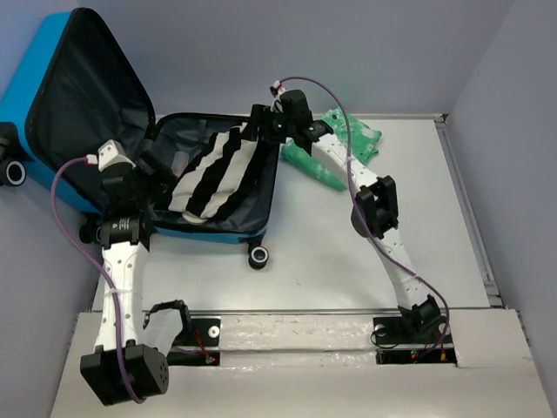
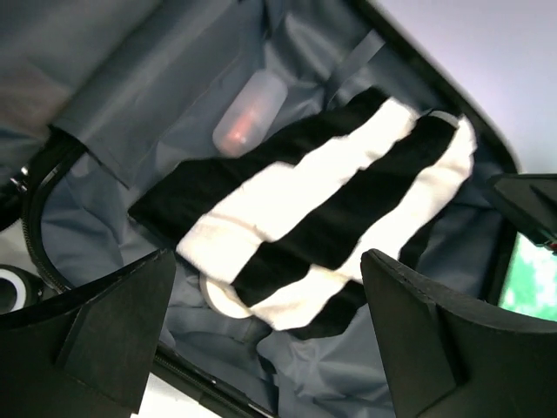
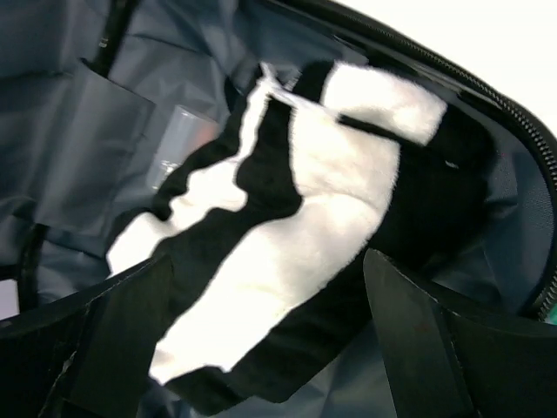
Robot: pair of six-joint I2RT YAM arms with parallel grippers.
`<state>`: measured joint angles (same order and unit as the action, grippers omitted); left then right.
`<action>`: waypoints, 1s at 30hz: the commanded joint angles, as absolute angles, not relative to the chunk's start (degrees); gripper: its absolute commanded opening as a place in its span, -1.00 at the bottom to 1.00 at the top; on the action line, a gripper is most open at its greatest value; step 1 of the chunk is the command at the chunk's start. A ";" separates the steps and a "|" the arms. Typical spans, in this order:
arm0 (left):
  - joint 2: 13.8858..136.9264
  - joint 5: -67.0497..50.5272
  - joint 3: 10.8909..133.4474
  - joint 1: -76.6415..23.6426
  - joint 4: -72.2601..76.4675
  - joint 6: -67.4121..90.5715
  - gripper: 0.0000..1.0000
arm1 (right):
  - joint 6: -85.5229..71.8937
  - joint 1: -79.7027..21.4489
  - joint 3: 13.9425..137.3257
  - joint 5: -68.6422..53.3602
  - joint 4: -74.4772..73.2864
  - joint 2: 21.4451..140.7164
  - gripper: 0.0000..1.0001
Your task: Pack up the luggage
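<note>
Pale grey counter [image 1: 348, 252] under bluish walls is what I'm looking down on. The small bright-blue hard-shell suitcase [image 1: 174, 131] lies open at the counter's far left corner. Its black-lined base is flat and its lid is tipped up toward the left wall. One black wheel [image 1: 259, 256] sticks out at the near edge of the base, and another [image 1: 15, 171] shows by the lid's left side.

A fuzzy black-and-white striped cloth [image 1: 213, 170] lies loosely folded in the base and runs diagonally across the lining. From the left wrist camera I see a small translucent plastic bottle [image 2: 248, 113] on the lining just beyond the cloth, near the hinge side.

My left gripper [image 1: 148, 183] hangs over the near left rim of the base. In its own view the gripper [image 2: 267, 257] is spread wide, with the striped cloth [image 2: 331, 218] lying below the gap and nothing clamped.

My right gripper [image 1: 261, 126] reaches in over the far right corner of the base. Its camera shows this gripper [image 3: 267, 259] just as wide, poised close above the cloth [image 3: 296, 226], with no hold on it that I can see.

A crumpled green patterned bundle [image 1: 352, 139] sits at the counter's far edge, just right of the suitcase and partly behind my right arm.
</note>
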<state>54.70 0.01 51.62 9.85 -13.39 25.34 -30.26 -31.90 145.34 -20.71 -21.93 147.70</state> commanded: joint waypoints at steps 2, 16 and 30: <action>49.31 -3.77 57.30 9.93 -12.57 24.69 0.98 | -23.12 -32.08 142.50 -16.89 -21.00 134.31 0.92; 52.38 2.27 52.66 -23.87 -6.16 29.88 0.98 | -22.83 -13.30 84.70 5.29 -18.21 106.36 0.39; 57.30 5.45 48.25 -41.47 -0.62 32.08 0.98 | -41.47 -6.15 69.35 -20.39 10.79 118.56 0.52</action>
<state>56.77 3.55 48.58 -37.56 -5.67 30.68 -34.41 -5.69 70.59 -12.84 2.42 113.93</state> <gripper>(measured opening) 0.990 0.785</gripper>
